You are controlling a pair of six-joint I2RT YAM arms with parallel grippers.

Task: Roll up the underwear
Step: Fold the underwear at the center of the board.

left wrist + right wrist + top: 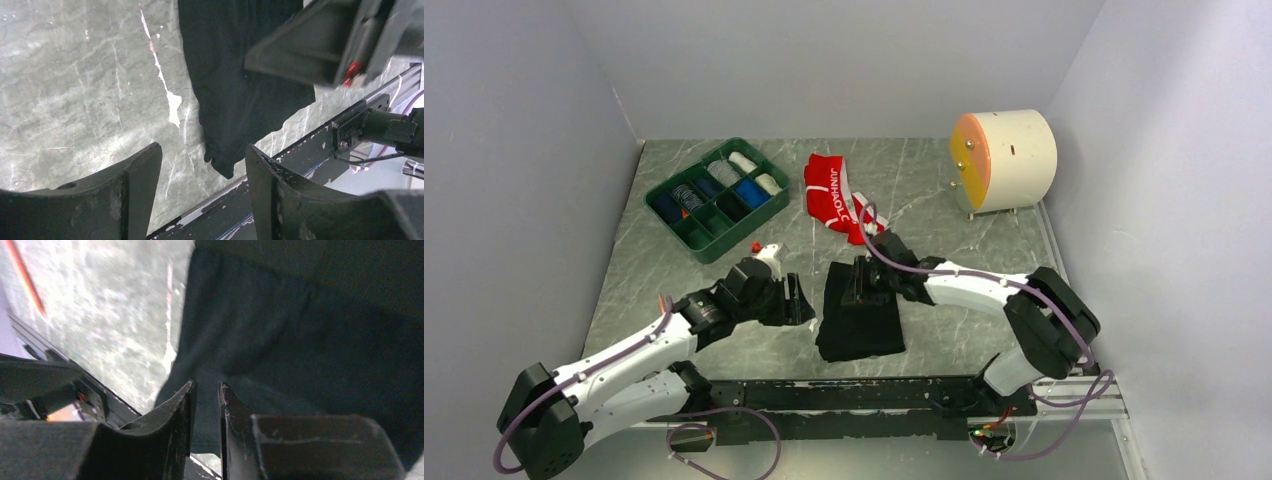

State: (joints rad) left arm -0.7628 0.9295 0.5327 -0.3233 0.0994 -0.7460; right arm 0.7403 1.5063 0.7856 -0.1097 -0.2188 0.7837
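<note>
The left gripper (800,298) hangs open and empty just beside the plain black cloth briefs (864,325), which lie flat on the grey marbled table (964,230). The right gripper (206,387) is moving above them, jaws nearly together; pinching or not, I can't tell. The bright red briefs (826,190) lie beyond.

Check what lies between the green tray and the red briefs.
Nothing but bare marble table separates the green tray and the red briefs; the top view shows it.
</note>
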